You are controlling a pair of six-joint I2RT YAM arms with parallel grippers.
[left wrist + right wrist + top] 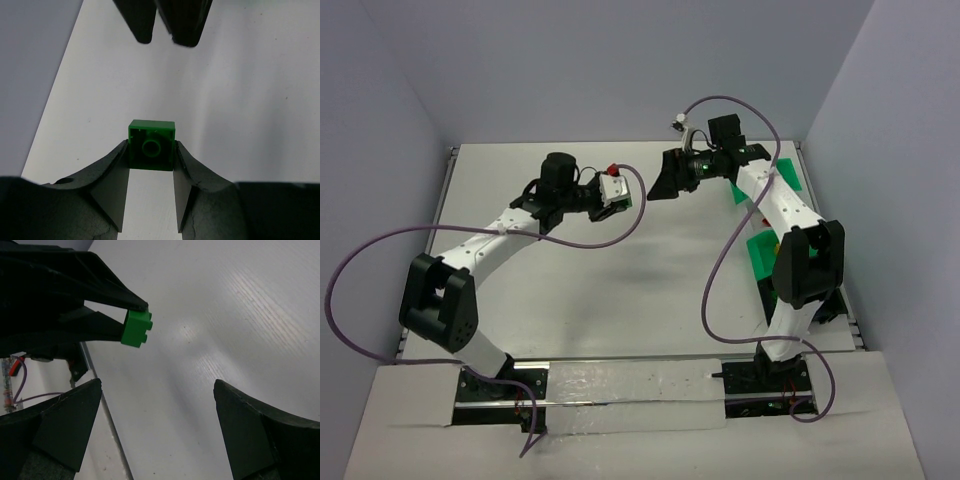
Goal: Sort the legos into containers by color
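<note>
My left gripper (151, 156) is shut on a small green lego (151, 145), held above the white table with its hollow underside toward the wrist camera. The right wrist view shows the same lego (136, 329) at the tips of the left gripper's fingers (100, 290). My right gripper (158, 385) is open wide and empty, facing the lego from a short distance. From above, the left gripper (632, 192) and the right gripper (658, 183) meet tip to tip at the table's back middle. Green containers (758, 256) lie at the right, partly hidden by the right arm.
A second green bin (790, 176) shows behind the right arm near the back right edge. Small red and yellow bits show by the nearer bin. Purple cables loop over both arms. The walls close in at the back, left and right.
</note>
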